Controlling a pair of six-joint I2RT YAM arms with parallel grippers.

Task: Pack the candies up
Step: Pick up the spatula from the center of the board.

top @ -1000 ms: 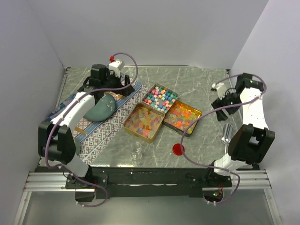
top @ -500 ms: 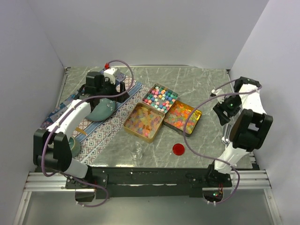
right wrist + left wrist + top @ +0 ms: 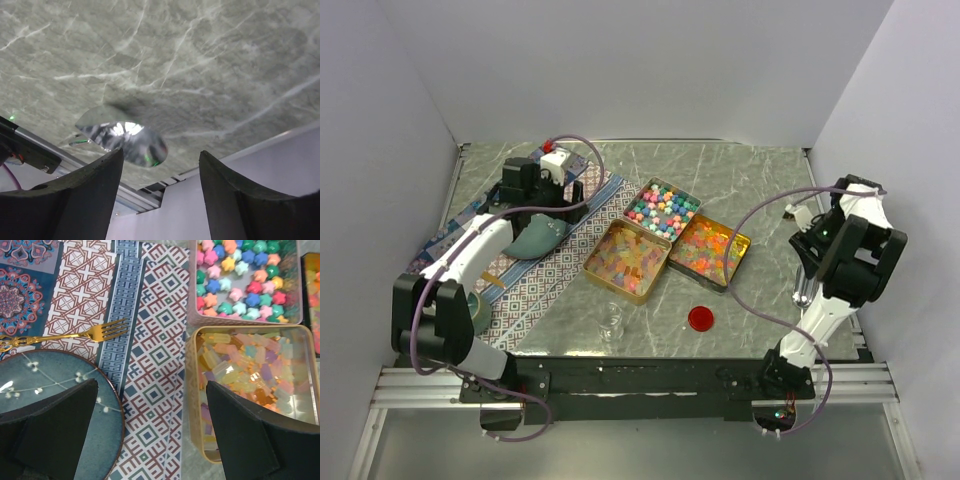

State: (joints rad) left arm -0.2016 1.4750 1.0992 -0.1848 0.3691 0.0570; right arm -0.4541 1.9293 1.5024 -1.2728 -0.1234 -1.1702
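Observation:
Three open gold tins hold the candies: pastel pink, blue, green and white ones [image 3: 661, 208], translucent yellow-pink ones [image 3: 627, 260] and orange-red-yellow ones [image 3: 708, 249]. The left wrist view shows the pastel ones [image 3: 245, 280] and the translucent ones [image 3: 250, 375]. My left gripper [image 3: 552, 205] is open and empty above the patterned cloth, between a plate and the tins [image 3: 152, 440]. My right gripper [image 3: 812, 242] is open and empty at the table's right side, above a shiny metal scoop [image 3: 125, 140].
A teal plate [image 3: 55, 405] and a gold fork [image 3: 65, 335] lie on the patterned cloth [image 3: 535, 285]. A small glass jar [image 3: 611, 322] and a red disc [image 3: 699, 319] stand near the front edge. The scoop [image 3: 804, 285] lies by the right wall.
My right arm has lowered at the table's right side and now points down over the scoop. My left gripper has shifted slightly left over the cloth.

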